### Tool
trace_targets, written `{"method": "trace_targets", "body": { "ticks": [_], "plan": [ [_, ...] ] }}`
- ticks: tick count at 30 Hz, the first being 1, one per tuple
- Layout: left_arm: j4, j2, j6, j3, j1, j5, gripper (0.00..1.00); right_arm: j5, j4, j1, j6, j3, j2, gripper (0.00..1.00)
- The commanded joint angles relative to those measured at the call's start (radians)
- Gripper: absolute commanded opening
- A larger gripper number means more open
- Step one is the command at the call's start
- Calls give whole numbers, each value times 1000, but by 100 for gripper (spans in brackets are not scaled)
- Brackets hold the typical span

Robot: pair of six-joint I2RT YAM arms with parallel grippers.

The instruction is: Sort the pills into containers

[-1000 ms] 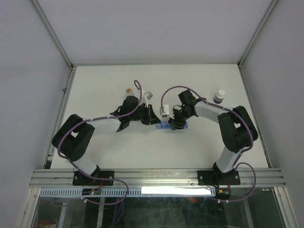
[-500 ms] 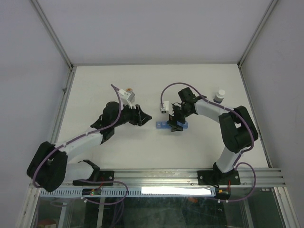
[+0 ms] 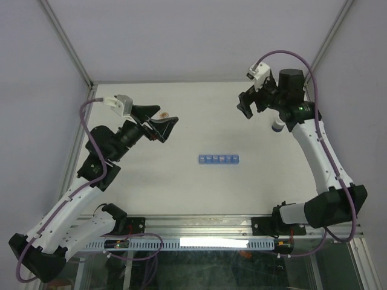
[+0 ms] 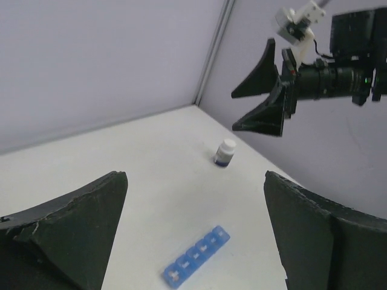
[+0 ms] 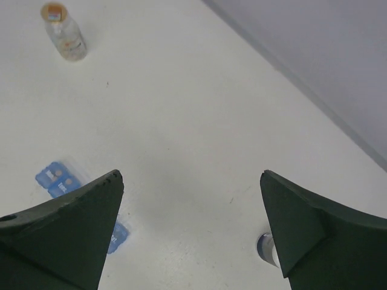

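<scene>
Both arms are now hanging raised and well apart from the narrow blue translucent plastic compartment strip (image 3: 219,159) they crowded earlier. The left gripper (image 3: 158,119) and right gripper (image 3: 247,107) are gaping wide, holding nothing. The strip is lying flat mid-way across the white tabletop (image 3: 181,181), with pale grey walls (image 3: 181,36) enclosing it. What is in the strip's compartments cannot be told.

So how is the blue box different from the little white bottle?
The blue box is long and flat, a row of small squares; the white bottle is round and stands upright. The box is blue all over; the bottle is white with a dark band. Both sit on the table, held by nothing.
</scene>
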Motion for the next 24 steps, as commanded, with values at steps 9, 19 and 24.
{"method": "trace_targets", "body": {
  "ticks": [9, 19, 24],
  "plan": [
    [-337, 24, 58, 459, 10, 37, 99, 345, 10, -11, 459, 228, -215, 99],
    [-422, 7, 72, 526, 10, 24, 99, 267, -86, -11, 450, 314, -248, 99],
    [-428, 9, 72, 516, 10, 25, 99, 221, -78, -11, 452, 288, -249, 99]
  ]
}}
